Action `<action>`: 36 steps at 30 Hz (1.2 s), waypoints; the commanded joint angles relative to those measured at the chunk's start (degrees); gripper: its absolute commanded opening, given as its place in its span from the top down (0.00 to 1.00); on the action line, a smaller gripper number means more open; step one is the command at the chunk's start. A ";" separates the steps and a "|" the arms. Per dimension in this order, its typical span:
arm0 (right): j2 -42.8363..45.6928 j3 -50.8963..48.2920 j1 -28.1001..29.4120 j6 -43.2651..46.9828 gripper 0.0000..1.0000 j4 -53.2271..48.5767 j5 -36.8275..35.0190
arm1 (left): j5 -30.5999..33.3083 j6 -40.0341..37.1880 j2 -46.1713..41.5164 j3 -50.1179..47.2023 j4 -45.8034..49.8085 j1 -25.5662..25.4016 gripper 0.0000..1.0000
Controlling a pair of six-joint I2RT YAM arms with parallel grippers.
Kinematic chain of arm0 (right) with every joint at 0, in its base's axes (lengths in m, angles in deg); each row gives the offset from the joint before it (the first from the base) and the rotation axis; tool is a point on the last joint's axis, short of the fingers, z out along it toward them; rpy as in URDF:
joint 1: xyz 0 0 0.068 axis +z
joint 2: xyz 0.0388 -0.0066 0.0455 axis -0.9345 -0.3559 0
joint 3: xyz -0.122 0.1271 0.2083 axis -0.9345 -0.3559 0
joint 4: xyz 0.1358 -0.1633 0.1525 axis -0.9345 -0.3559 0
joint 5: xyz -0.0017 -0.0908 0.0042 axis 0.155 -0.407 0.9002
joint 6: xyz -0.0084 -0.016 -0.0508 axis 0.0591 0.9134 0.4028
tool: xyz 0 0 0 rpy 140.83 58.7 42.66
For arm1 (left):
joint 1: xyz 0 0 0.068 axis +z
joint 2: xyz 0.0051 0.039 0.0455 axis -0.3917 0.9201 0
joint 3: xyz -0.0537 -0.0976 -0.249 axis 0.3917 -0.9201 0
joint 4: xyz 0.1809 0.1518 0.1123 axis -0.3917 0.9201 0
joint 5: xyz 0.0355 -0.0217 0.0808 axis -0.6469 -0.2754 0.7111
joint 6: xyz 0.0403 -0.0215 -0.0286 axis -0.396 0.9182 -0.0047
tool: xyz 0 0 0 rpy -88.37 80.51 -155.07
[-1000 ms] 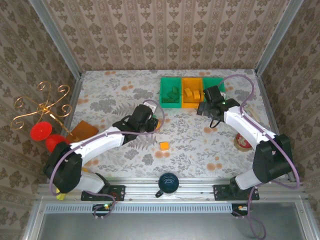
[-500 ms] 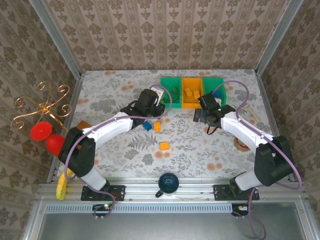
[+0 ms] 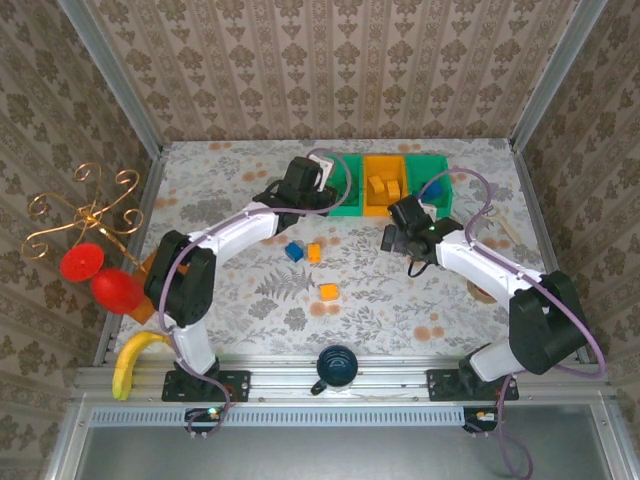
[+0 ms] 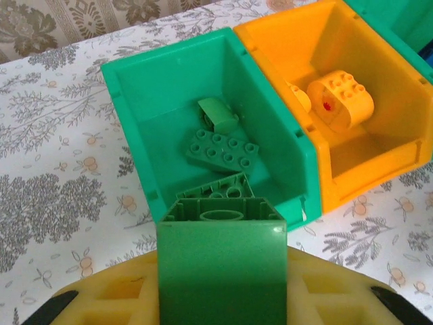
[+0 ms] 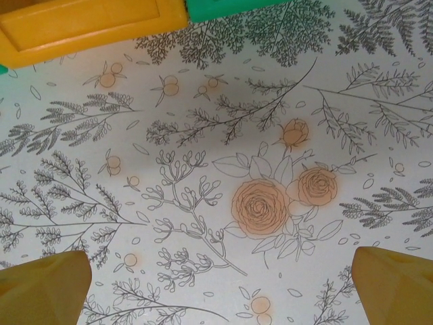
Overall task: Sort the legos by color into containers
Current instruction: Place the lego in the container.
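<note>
- A dark round cup (image 3: 337, 366) sits at the table's near edge, between the arm bases.
- Beyond it, three small plastic bricks lie loose on the floral tablecloth (image 3: 230, 200). Nearest is an orange brick (image 3: 328, 292), then a blue brick (image 3: 293, 251) just beside a second orange brick (image 3: 314, 252).
- The right gripper (image 5: 222, 288) hangs over bare cloth just short of the bins, its yellow fingers spread wide with nothing between them.
- The left gripper (image 3: 318, 190) is clamped on a green square brick (image 4: 220, 271) at the near rim of the left green plastic bin (image 4: 135, 115), which holds other green bricks (image 4: 222, 150).
- Next to it on the right, the orange bin (image 4: 379, 162) holds orange bricks (image 4: 340, 101).
- A second green bin (image 3: 430, 180) ends the row.
</note>
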 commanded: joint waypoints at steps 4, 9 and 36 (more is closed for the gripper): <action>1.41 -1.16 1.37 -4.18 0.00 0.81 -3.56 | -2.04 -2.09 4.06 6.17 0.88 0.80 0.83; 2.20 -1.45 2.42 -5.78 0.00 0.41 -4.36 | -2.41 -2.28 7.15 9.99 2.26 1.15 0.83; 1.71 -1.35 7.99 -6.43 0.00 3.19 -2.22 | -2.81 -2.25 23.06 30.31 10.20 1.70 0.52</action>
